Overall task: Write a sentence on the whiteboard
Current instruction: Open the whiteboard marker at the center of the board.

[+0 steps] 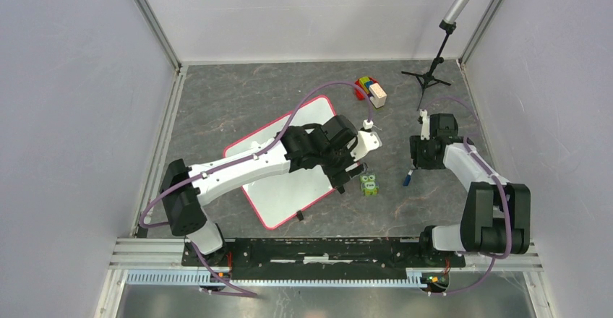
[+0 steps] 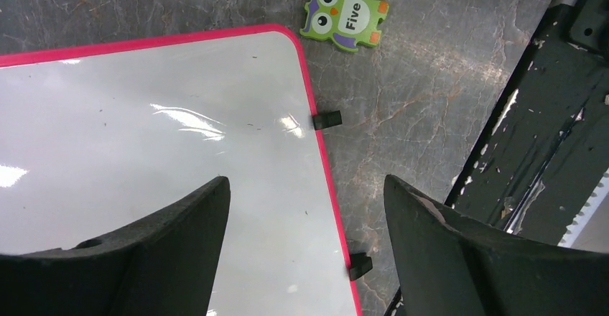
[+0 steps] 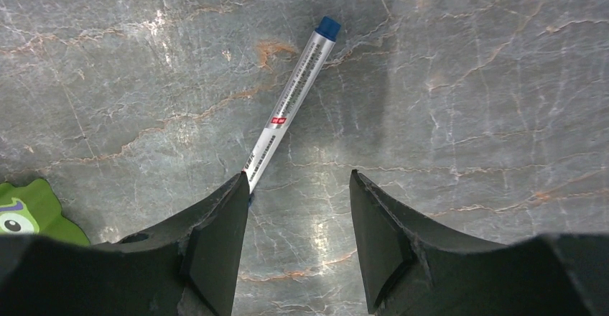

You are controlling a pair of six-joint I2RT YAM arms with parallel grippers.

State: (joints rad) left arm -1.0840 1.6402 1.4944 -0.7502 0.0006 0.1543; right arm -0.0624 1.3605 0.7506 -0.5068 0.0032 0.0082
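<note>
The whiteboard (image 1: pixel 285 199) lies tilted on the grey table, white with a pink-red rim. In the left wrist view the whiteboard (image 2: pixel 143 115) is blank, and the sentence is not in view on any part that shows. My left gripper (image 1: pixel 345 179) hovers open over the board's right edge. Its fingers (image 2: pixel 179 244) straddle the rim with nothing between them. A silver marker with a blue cap (image 3: pixel 291 108) lies flat on the table. My right gripper (image 3: pixel 298 176) hangs open just above the marker's near end, which disappears behind the left finger. From above, the right gripper (image 1: pixel 413 168) sits over the marker (image 1: pixel 407 180).
A green owl eraser marked "Five" (image 1: pixel 369 183) lies between board and marker. It also appears as an owl (image 2: pixel 346 14) off the board's corner. Coloured blocks (image 1: pixel 370 90) and a black tripod (image 1: pixel 431 72) stand at the back. Black clips (image 2: pixel 327 120) stick out from the rim near the base rail (image 2: pixel 546 136).
</note>
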